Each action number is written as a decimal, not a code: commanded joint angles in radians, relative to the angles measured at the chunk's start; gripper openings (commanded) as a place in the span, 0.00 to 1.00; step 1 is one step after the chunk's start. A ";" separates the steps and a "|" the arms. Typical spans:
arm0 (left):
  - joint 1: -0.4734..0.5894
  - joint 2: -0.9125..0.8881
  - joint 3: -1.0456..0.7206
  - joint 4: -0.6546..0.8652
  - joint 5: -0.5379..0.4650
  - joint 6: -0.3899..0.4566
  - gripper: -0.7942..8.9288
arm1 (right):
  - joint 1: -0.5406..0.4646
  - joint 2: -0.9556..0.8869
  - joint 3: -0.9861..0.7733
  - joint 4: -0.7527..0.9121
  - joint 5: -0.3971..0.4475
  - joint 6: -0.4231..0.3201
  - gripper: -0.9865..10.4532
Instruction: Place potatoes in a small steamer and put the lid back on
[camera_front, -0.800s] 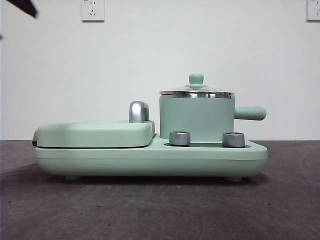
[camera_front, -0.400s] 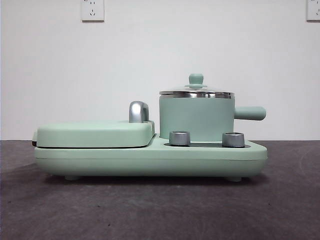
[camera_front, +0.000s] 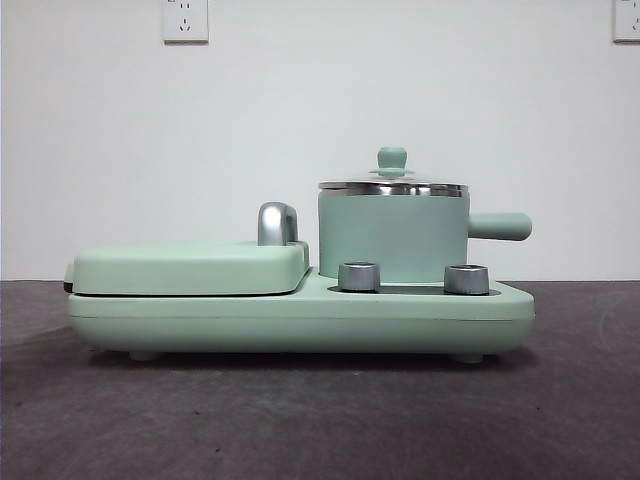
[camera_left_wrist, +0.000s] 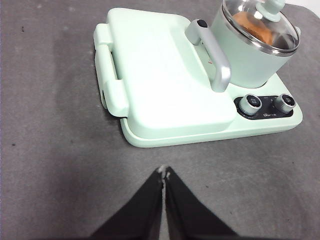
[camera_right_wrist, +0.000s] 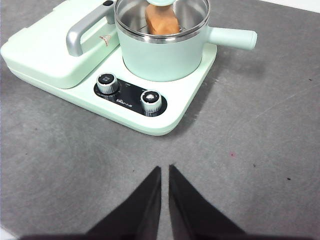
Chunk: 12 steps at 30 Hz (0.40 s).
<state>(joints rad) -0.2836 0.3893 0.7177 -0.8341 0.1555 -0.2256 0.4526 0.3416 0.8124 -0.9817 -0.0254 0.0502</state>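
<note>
The small mint-green steamer stands on the right of the appliance base, its stubby handle pointing right. The glass lid sits on its steel rim, green knob up. The orange-brown potato lies inside the pot under the lid; it also shows through the glass in the left wrist view. My left gripper is shut and empty, held over the grey table short of the appliance. My right gripper is shut and empty, held back from the pot. Neither arm shows in the front view.
The flat mint-green griddle with its steel handle fills the left of the base. Two steel dials sit in front of the pot. Grey table lies all around; wall sockets behind.
A black arm tip at the front view's top left corner one second ago has left the picture. The steamer, lid and griddle have not moved.
</note>
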 joint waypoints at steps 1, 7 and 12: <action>-0.003 0.001 0.003 0.012 -0.001 0.000 0.09 | 0.007 0.001 0.007 0.013 0.000 0.011 0.10; -0.003 0.001 0.003 0.012 -0.001 0.000 0.09 | 0.007 0.001 0.007 0.013 0.000 0.011 0.10; 0.023 -0.048 -0.059 0.122 -0.012 0.059 0.09 | 0.007 0.001 0.007 0.013 0.000 0.011 0.10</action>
<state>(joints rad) -0.2672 0.3492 0.6724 -0.7544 0.1524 -0.2024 0.4526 0.3416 0.8124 -0.9813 -0.0257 0.0498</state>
